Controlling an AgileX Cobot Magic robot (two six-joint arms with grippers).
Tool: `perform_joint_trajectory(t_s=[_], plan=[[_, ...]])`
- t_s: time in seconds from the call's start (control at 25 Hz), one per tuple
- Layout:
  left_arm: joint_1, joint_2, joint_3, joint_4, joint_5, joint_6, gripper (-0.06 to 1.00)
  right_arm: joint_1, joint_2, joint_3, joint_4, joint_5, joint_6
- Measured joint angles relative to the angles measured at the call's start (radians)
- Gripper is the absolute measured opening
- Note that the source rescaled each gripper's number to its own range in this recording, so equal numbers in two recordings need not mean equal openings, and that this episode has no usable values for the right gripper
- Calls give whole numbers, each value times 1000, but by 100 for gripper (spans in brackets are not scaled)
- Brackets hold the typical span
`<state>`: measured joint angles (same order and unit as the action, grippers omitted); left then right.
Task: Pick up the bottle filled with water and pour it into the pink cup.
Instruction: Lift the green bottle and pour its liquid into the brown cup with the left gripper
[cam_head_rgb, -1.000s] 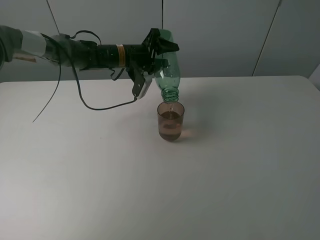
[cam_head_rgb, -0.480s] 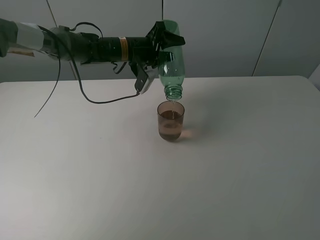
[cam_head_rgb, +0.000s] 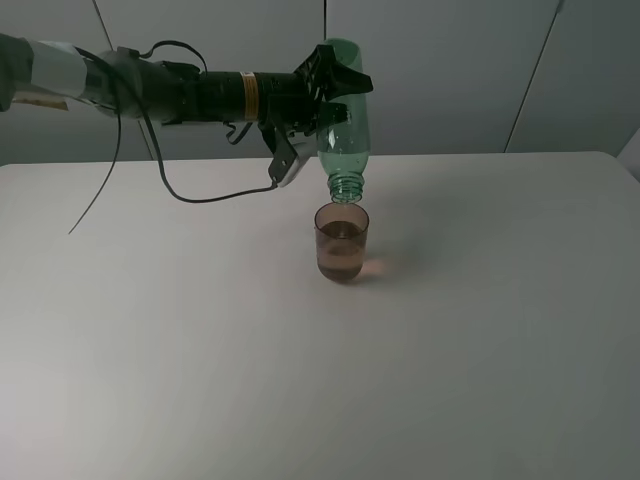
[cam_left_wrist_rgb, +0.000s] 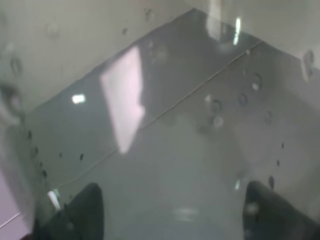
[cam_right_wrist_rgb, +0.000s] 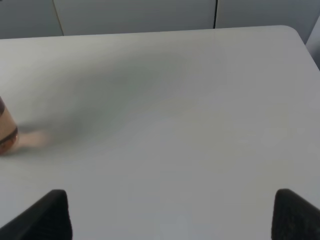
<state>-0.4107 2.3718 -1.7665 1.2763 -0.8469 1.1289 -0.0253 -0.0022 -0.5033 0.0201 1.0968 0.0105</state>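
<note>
The bottle (cam_head_rgb: 343, 125) hangs in the grasp of the left gripper (cam_head_rgb: 348, 97), turned almost fully upside down. Its long axis is close to vertical, with the base above the fingers and the narrow threaded neck pointing straight down below them. The open mouth is directly over the pink cup (cam_head_rgb: 342, 243), close above the rim but apart from it. The cup stands upright beneath the gripper, with liquid showing inside.

The left arm (cam_head_rgb: 150, 90) reaches in level from the left, high over the table (cam_head_rgb: 480, 330). A black cable (cam_head_rgb: 200, 195) droops from it behind the gripper. The table is a plain white top with a rounded far corner, and a faint pinkish glow lies on it beside the cup's foot. Behind it stands a pale grey wall (cam_head_rgb: 450, 70) divided into panels by thin dark seams.

The left gripper is clamped around the bottle's upper body, one finger on each side. In the left wrist view the green plastic fills the whole space between the two dark fingertips, its wall dotted with droplets.

The right gripper (cam_right_wrist_rgb: 170, 215) does not appear in the high view. In its own wrist view its two dark fingertips are spread wide, with only bare table between them, so it grips nothing. The cup sits far off to one side of it, showing only at the frame's edge.
</note>
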Motion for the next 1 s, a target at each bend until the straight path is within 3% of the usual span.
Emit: perform_joint_trajectory(t_s=[0.2,0.64,0.76,1.0], plan=[[-2,0,3,0,10,-8,0,0,0,0,0,0,0],[4,-2,63,-52,14,-183,0,0,0,0,0,0,0],[12,-6,66,-62,14,-316,0,0,0,0,0,0,0],[34,-55,80,-102,51,-725,0,0,0,0,0,0,0]])
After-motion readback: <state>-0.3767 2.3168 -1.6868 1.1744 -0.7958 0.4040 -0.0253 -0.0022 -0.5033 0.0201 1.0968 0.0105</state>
